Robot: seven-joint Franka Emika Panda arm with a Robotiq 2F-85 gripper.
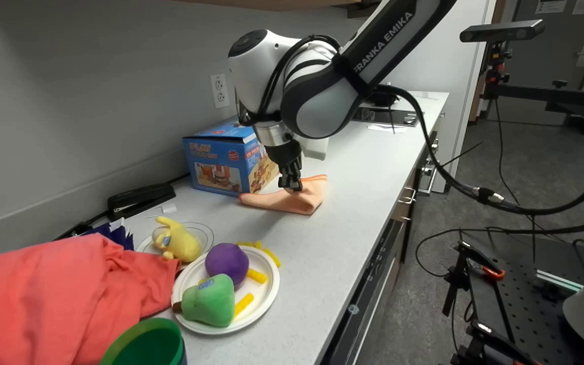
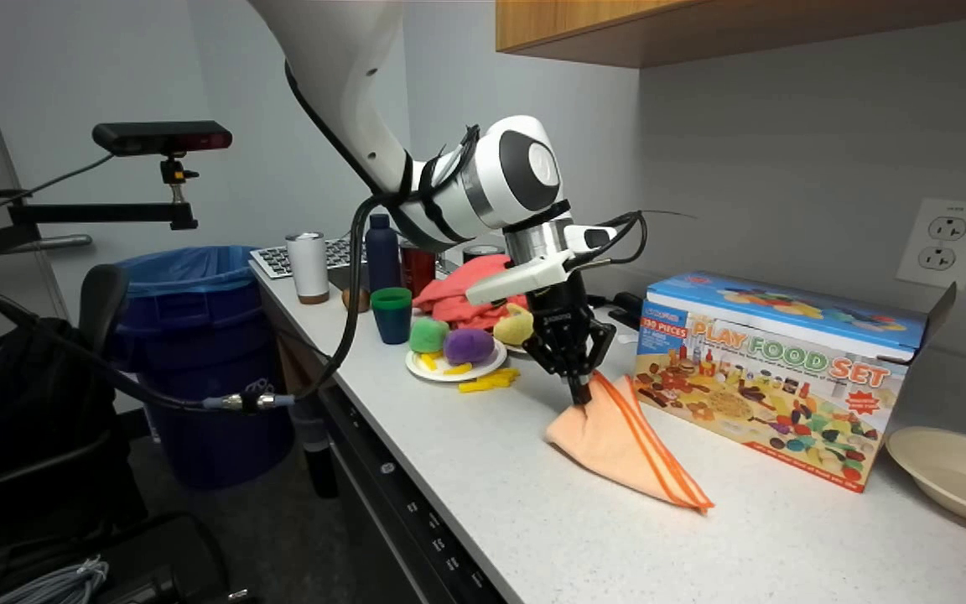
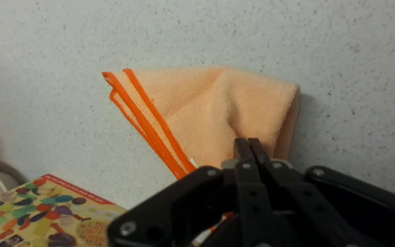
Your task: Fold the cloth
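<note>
2 plush toys [image 1: 211, 300] w/ yel. sticks [image 1: 244, 305] on plate [image 1: 261, 300] | grn cup [image 1: 151, 344] nearby | pincer [image 3: 248, 141] pinching cloth [image 3: 194, 113]

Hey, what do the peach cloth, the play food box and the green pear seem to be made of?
Peach cloth: probably terry or microfibre, matte, given its fuzzy nap. Play food box: likely cardboard, smooth and printed, with a thin end flap. Green pear: perhaps plush, from its soft, matte look.
</note>
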